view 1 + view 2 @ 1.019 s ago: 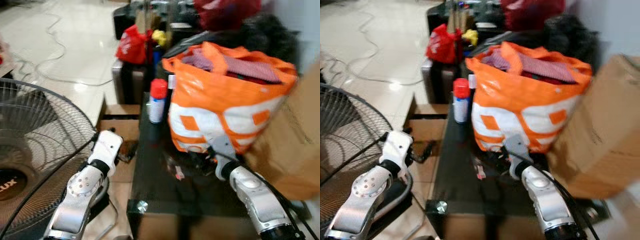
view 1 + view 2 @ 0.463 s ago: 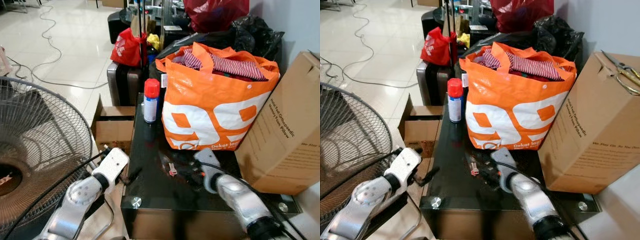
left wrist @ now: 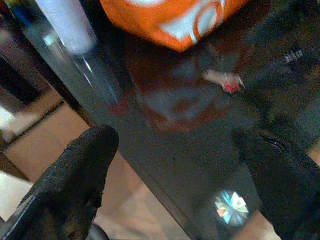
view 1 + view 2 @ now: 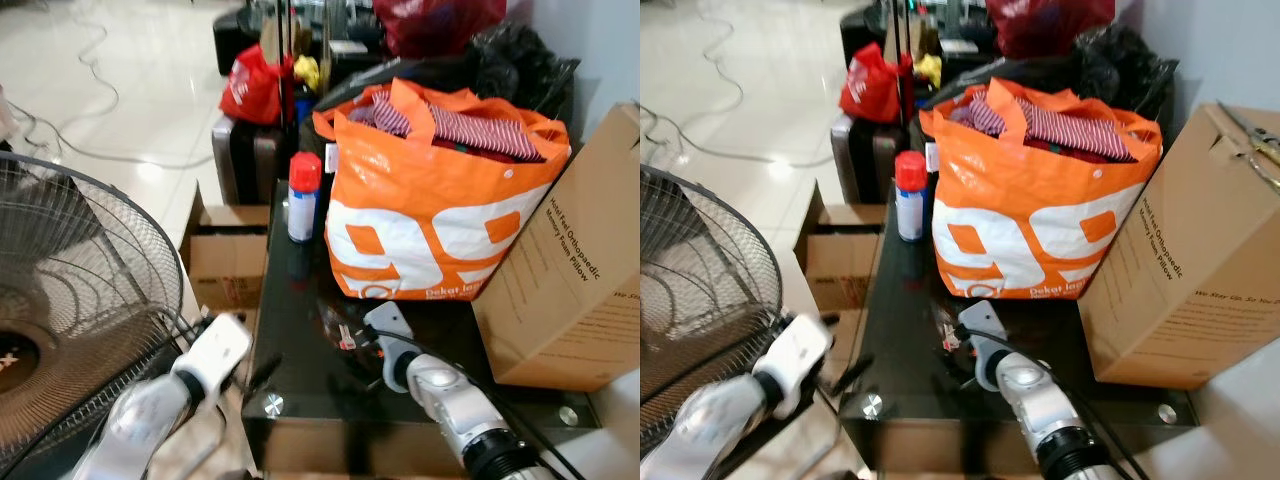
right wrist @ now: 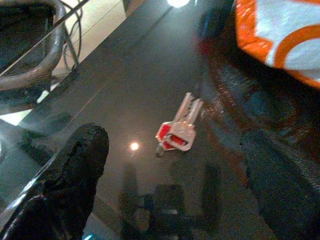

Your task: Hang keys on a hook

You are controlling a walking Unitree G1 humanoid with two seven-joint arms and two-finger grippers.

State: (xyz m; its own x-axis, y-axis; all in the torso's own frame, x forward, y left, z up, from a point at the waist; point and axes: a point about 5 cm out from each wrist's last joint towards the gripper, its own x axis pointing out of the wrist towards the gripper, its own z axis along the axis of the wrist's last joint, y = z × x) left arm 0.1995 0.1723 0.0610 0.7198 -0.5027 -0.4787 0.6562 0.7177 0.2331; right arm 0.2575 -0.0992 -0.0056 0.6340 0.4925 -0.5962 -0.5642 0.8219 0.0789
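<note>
Since half a second ago your view has tipped slightly and the right arm has drawn in, so the right gripper (image 5: 170,165) now hangs over the keys (image 5: 176,131) with its black fingers (image 5: 65,185) spread wide and holding nothing. The left gripper (image 3: 185,165) has dropped lower, beside the table's near left corner, and its fingers (image 3: 75,175) are also apart and empty.

The keys lie flat on the table (image 4: 300,350), in the open strip of dark glass between the orange bag (image 4: 440,200) and the near edge. That strip is your working room: the bag stands close behind the keys, the box (image 4: 580,270) crowds the right side, and the spray can (image 4: 303,198) stands near the far left edge. Round metal studs (image 4: 272,403) mark the near corners. To the left, past the table's edge, a fan (image 4: 70,310) stands on the floor near your left arm.

The tabletop is glossy and reflective, throwing back the orange of the bag. The keys are silvery metal with a red tag or head, small and flat. The bag is shiny woven plastic stuffed with striped cloth. The box is plain brown cardboard with printed text, and the can is white with a red cap.
</note>
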